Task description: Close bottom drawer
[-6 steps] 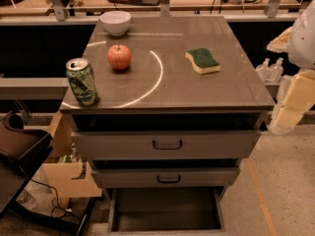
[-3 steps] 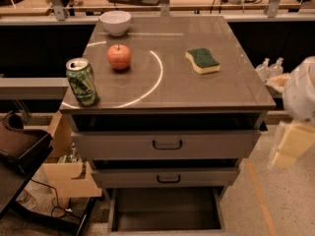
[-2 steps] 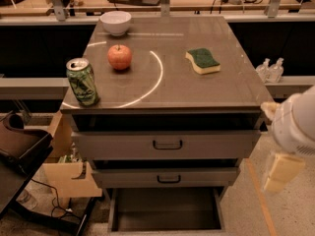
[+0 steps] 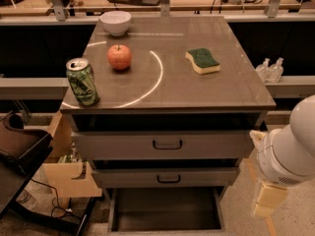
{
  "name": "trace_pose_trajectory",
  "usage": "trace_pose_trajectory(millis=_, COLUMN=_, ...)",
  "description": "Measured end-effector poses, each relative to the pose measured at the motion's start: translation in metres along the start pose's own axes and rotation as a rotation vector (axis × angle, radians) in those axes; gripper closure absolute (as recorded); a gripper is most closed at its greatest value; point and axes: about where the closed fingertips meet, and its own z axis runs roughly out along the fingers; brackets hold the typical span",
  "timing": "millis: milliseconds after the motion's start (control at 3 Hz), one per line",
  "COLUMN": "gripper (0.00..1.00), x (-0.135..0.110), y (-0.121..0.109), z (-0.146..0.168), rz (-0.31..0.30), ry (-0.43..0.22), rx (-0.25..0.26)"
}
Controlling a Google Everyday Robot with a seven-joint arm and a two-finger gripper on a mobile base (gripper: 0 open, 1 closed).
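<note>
The bottom drawer [image 4: 165, 209] stood pulled out, so I had the gripper [image 4: 268, 203] low beside its right, placed to push; it was spread open.

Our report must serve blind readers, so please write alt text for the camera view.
The bottom drawer of a grey cabinet stands pulled open. The gripper hangs low to the cabinet's right, beside that drawer, apart from it. On the top are a can, an apple, a bowl and a sponge.
</note>
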Motion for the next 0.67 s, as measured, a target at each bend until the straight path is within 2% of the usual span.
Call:
trace_pose_trajectory(millis=333, gripper=0.0, x=-0.001, y=0.003, z=0.004, rz=0.005, ry=-0.015, rx=-0.004)
trace_pose_trajectory(millis=667, gripper=0.0, x=0.02, y=0.024, z=0.045, rz=0.073, ry=-0.031, rx=-0.056)
